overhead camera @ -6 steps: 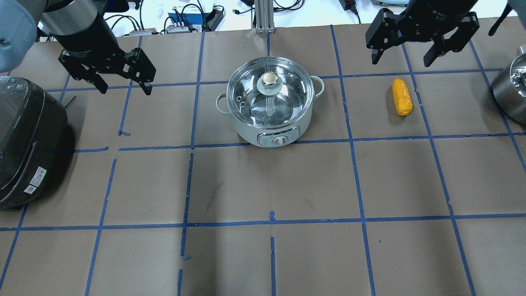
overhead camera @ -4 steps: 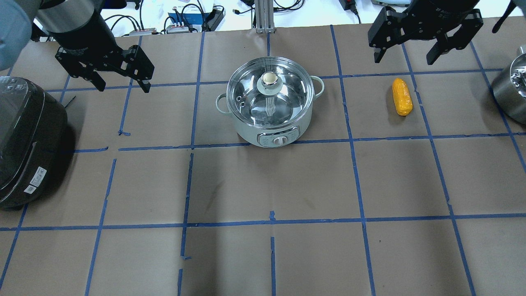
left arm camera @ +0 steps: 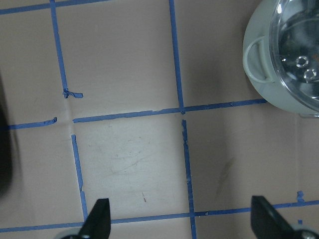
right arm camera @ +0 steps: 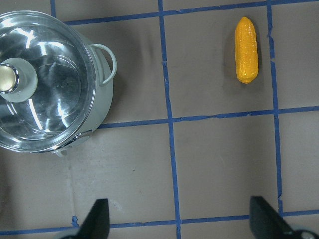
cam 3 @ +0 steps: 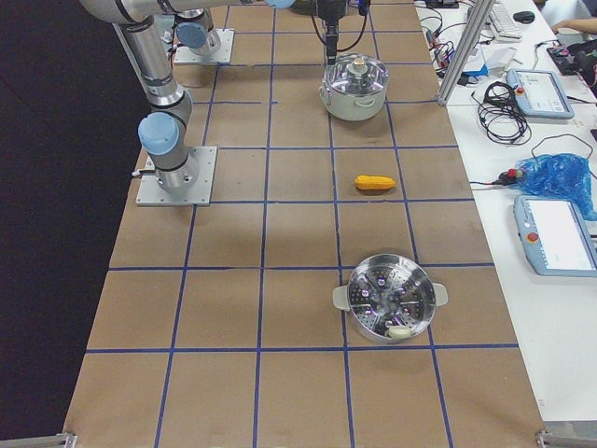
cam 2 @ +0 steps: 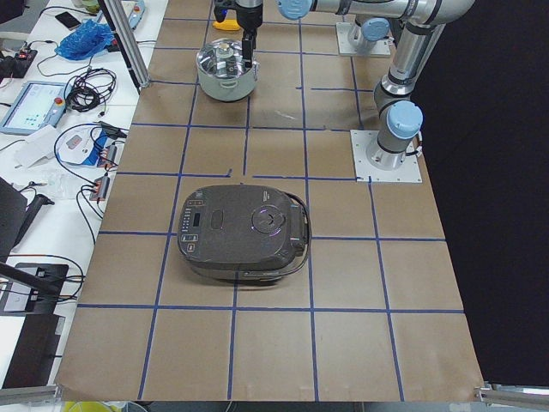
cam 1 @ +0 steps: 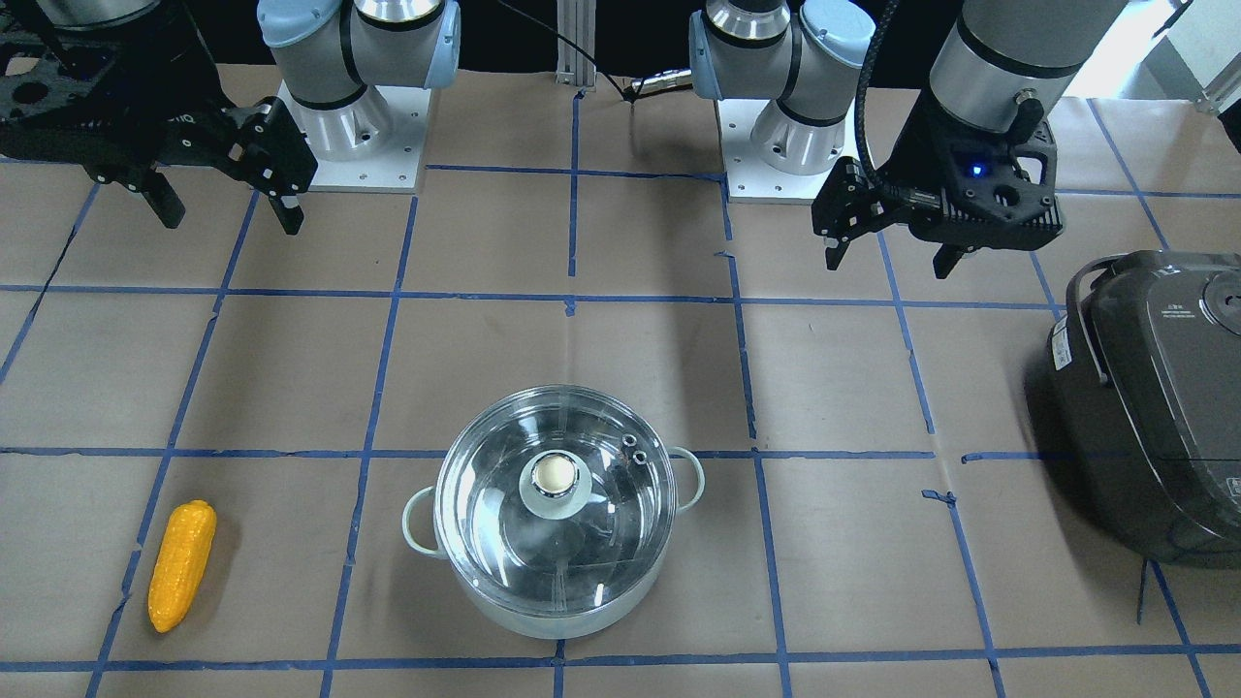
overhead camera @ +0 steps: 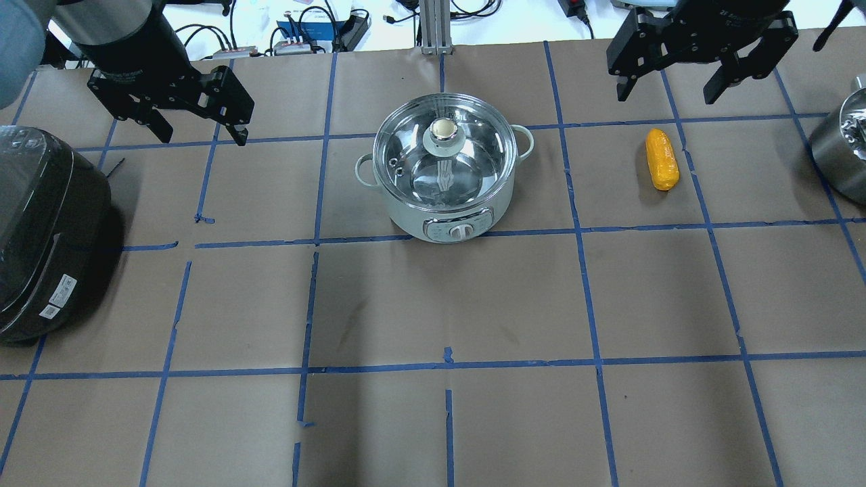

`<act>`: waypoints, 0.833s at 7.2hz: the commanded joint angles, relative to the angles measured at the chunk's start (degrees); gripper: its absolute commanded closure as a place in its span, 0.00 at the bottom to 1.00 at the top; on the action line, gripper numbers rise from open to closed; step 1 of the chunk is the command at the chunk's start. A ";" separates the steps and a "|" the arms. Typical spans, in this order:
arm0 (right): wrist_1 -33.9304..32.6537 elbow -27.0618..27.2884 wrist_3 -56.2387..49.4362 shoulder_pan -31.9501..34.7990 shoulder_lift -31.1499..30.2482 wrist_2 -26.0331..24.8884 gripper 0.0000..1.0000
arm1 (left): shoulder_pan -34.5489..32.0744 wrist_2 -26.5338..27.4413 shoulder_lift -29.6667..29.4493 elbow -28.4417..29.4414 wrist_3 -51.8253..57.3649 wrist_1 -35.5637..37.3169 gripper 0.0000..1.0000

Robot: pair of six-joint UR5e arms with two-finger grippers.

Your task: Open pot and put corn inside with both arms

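The steel pot [overhead camera: 406, 215] stands mid-table with its glass lid [overhead camera: 473, 152] on; the lid knob [overhead camera: 443, 129] is untouched. It also shows in the front view [cam 1: 553, 625] and both wrist views [left arm camera: 261, 84] [right arm camera: 102, 102]. The corn [overhead camera: 662, 159] lies on the table to the pot's right, also in the front view [cam 1: 181, 563] and right wrist view [right arm camera: 246, 50]. My left gripper [overhead camera: 203, 138] hangs open and empty, well left of the pot. My right gripper [overhead camera: 665, 98] hangs open and empty, high above the table, on the near side of the corn.
A dark grey rice cooker [overhead camera: 47, 230] sits at the table's left edge. A steel steamer pot [overhead camera: 839, 149] sits at the right edge, with a small pale item inside in the right side view [cam 3: 390, 299]. Cables and boxes lie beyond the far edge.
Both grippers have hardly moved, still open. The pot, lid and corn have not moved.
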 commanded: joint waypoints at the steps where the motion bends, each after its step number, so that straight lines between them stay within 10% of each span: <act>1: 0.49 0.26 0.13 0.49 -0.04 0.01 0.00 | -3.64 -1.30 -3.91 2.76 -6.26 3.77 0.00; 6: 0.49 0.09 0.31 0.31 0.05 0.36 0.00 | -19.31 -1.57 -24.05 17.27 -26.84 11.35 0.00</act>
